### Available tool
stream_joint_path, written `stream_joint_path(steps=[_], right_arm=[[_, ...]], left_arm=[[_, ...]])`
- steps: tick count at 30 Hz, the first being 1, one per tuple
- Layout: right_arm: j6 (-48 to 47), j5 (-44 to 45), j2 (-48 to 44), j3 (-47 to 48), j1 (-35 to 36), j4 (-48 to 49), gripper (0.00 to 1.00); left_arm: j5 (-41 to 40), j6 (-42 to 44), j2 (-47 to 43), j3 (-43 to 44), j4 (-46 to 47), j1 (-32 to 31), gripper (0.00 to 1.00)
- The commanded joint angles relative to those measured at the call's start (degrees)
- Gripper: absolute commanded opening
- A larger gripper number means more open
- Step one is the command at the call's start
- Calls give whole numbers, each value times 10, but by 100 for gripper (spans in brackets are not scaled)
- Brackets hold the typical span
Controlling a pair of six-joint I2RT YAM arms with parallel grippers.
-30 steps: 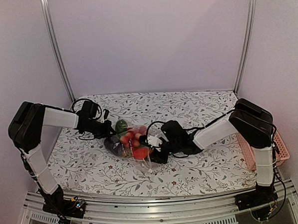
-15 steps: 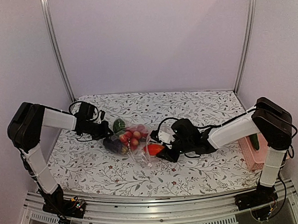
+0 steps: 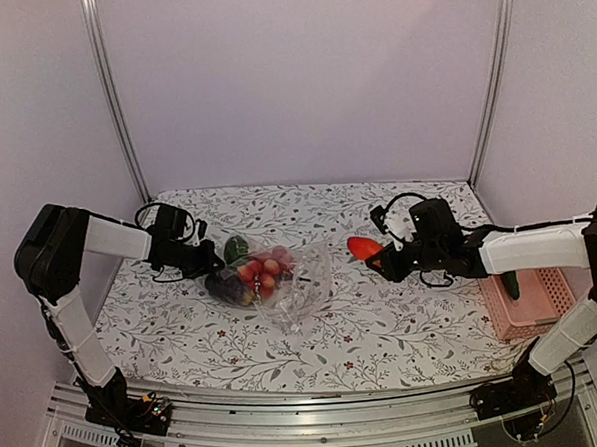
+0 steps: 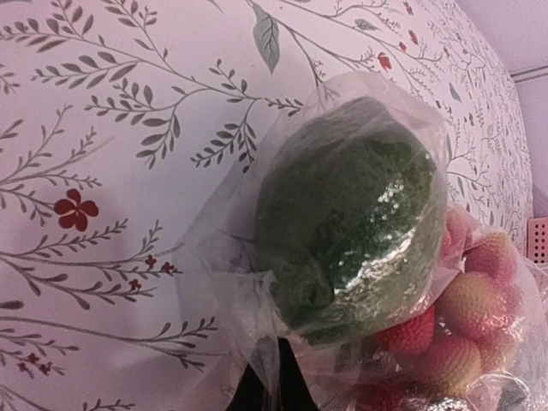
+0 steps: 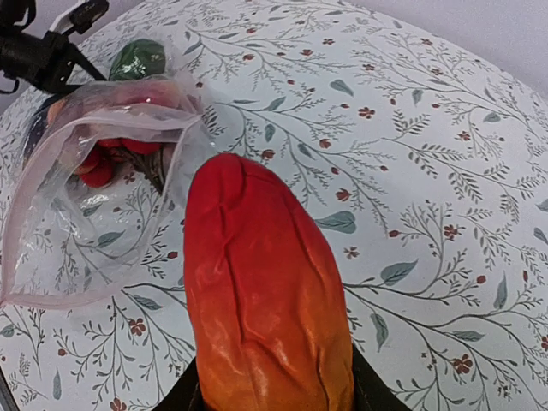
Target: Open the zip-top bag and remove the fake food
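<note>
**Orange-red piece out of the bag and swung right**
Within the last second our right hand (image 3: pixel 377 256), gripping the orange-red piece (image 3: pixel 362 246), has carried it from the zip-top bag (image 3: pixel 300 283) toward the pink basket (image 3: pixel 539 309). The other fake food (image 3: pixel 262 273) remains bagged mid-desk (image 3: pixel 404 333), except a green piece in the basket. The right wrist view shows the bag gaping. The left wrist view shows a dark green piece (image 4: pixel 347 223) under film, yet we cannot tell the left hand's (image 3: pixel 208 258) grip

Right pincer (image 3: pixel 373 258) clamped on orange-red fake food (image 3: pixel 361 246), zip-top bag (image 3: pixel 304 283) lying apart, left pincer (image 3: pixel 214 260) at its end
</note>
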Motion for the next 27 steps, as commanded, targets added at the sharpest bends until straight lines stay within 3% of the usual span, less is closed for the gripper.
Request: stream_joint_path(steps=[1, 8, 12, 14, 24, 27], right_arm=[[70, 32, -68, -26, -65, -54, 26], [155, 107, -184, -53, -188, -155, 28], [211, 174, -236, -74, -223, -201, 18], [234, 193, -255, -82, -237, -222, 18], [317, 218, -305, -112, -342, -278, 27], [325, 226, -320, -122, -368, -282, 34]], left_arm=[[-6, -2, 13, -8, 20, 9, 0], [1, -7, 21, -7, 29, 9, 0], [6, -8, 24, -5, 32, 9, 0], [8, -8, 25, -4, 32, 9, 0], [19, -12, 30, -1, 38, 9, 0], [19, -12, 31, -1, 38, 9, 0]])
